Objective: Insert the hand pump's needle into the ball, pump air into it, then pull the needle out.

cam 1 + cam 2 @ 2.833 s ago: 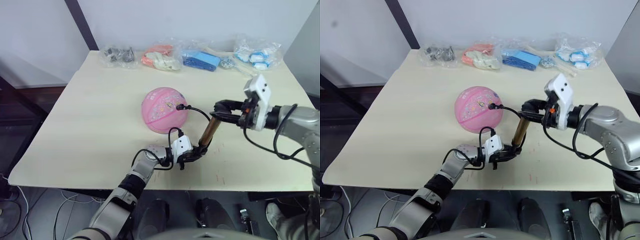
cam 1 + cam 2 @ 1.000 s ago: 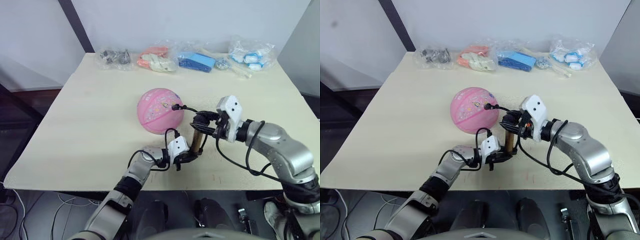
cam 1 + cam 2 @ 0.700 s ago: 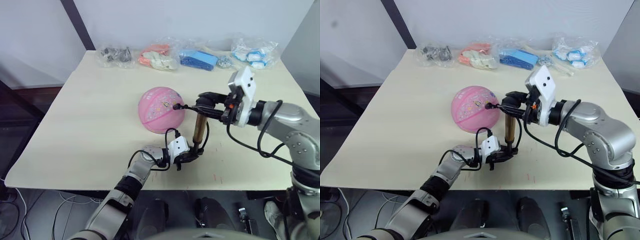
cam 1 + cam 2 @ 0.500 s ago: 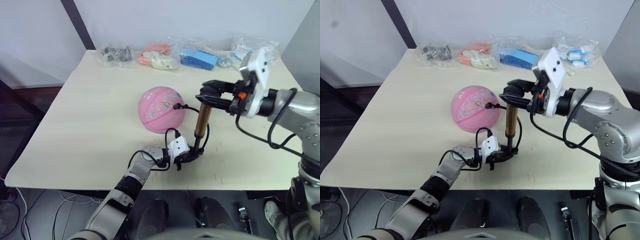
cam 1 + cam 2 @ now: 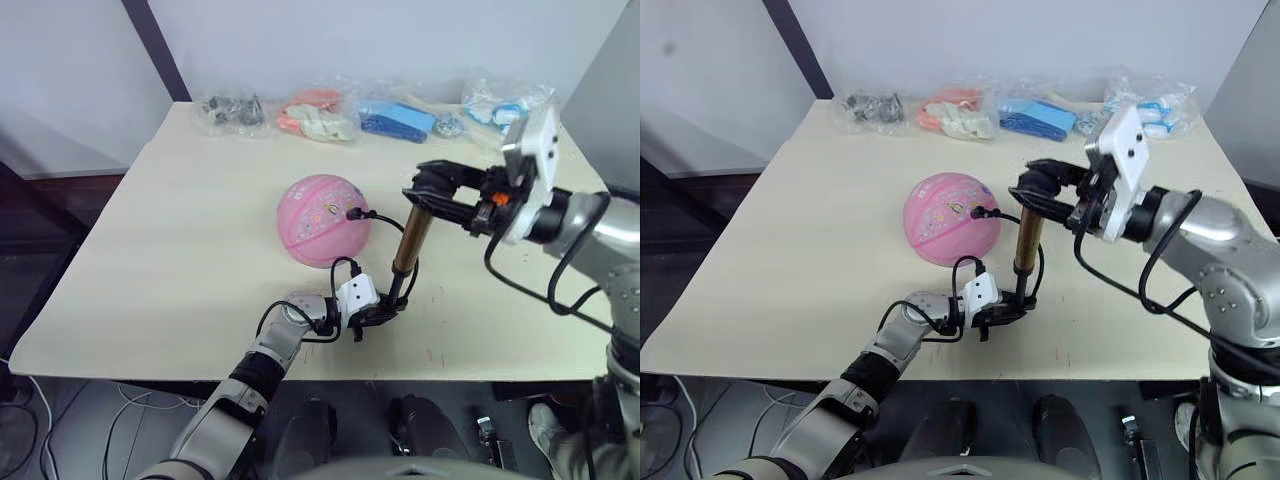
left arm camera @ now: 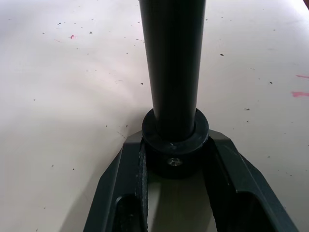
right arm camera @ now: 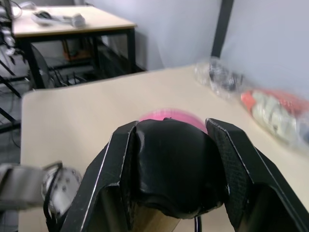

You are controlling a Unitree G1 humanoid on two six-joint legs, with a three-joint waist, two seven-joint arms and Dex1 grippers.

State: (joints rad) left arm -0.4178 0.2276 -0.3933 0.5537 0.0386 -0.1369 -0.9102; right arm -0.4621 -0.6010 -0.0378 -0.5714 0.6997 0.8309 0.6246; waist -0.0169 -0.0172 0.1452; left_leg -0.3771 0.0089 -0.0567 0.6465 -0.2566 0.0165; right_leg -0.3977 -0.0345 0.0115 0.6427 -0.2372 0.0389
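The left gripper [image 5: 378, 314] lies low on the table [image 5: 180, 220], its two black fingers [image 6: 118, 193] clamped on either side of the black base cap of the hand pump [image 5: 411, 240] — the wrist view shows the cap squeezed between the pads with the dark barrel rising straight out of it. The right gripper [image 5: 428, 190] is clenched on the pump's black T-handle [image 7: 176, 169] at the top; its fingers [image 7: 108, 183] press both flanks of the handle.

The gold-bronze barrel stands above the left gripper and leans a little, its top tipped toward the right arm. The pink ball [image 5: 324, 219] sits on the table just beyond the left gripper, on the side away from the right arm. The thin black hose [image 5: 395, 222] runs from the pump to the needle [image 5: 354, 212], whose black fitting sits against the upper face of the ball on the side facing the right gripper; the pin itself is too small to make out. Clear bags of small items [image 5: 320, 112] lie along the table's far edge, well beyond both grippers.

Compared with half a second ago, the right gripper has drawn the handle up and outward to the robot's right, so the barrel leans more than it did — it was nearly upright. The left gripper, the ball and the needle fitting are where they were.
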